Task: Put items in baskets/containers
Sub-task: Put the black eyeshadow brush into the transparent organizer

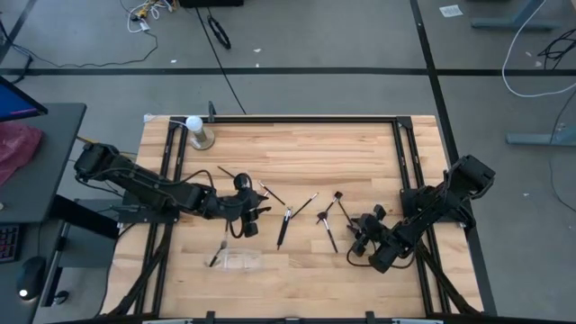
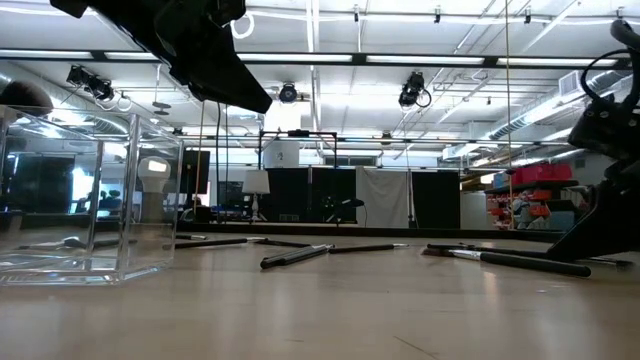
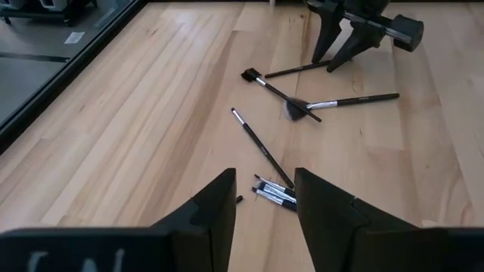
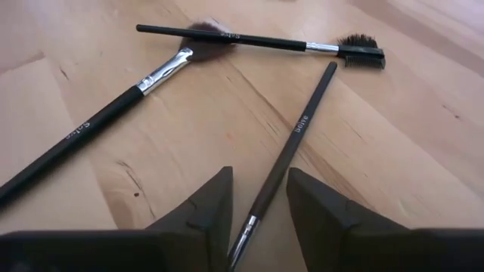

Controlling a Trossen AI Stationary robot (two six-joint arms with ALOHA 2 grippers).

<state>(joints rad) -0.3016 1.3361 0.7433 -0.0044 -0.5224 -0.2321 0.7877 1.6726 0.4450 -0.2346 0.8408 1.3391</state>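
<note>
Several thin dark makeup brushes lie flat on the wooden table. A pair (image 1: 285, 220) lies at mid-table, and a thin one (image 1: 270, 193) lies beyond it. The clear organizer (image 1: 238, 261) stands near the front edge, with a brush (image 1: 216, 254) at its left end. My right gripper (image 4: 259, 181) is low over the table, open. Its fingers stand on either side of a thin brush's handle (image 4: 291, 143) without touching it. A fluffy brush (image 4: 113, 113) and a comb-tipped brush (image 4: 257, 39) lie just beyond. My left gripper (image 3: 265, 175) hangs open above the table, left of the pair.
A white ball on a metal stand (image 1: 196, 130) is at the far left corner. Dark frame rails (image 1: 407, 162) run along the table's sides and far edge. Bare wood lies between the brushes and the far edge.
</note>
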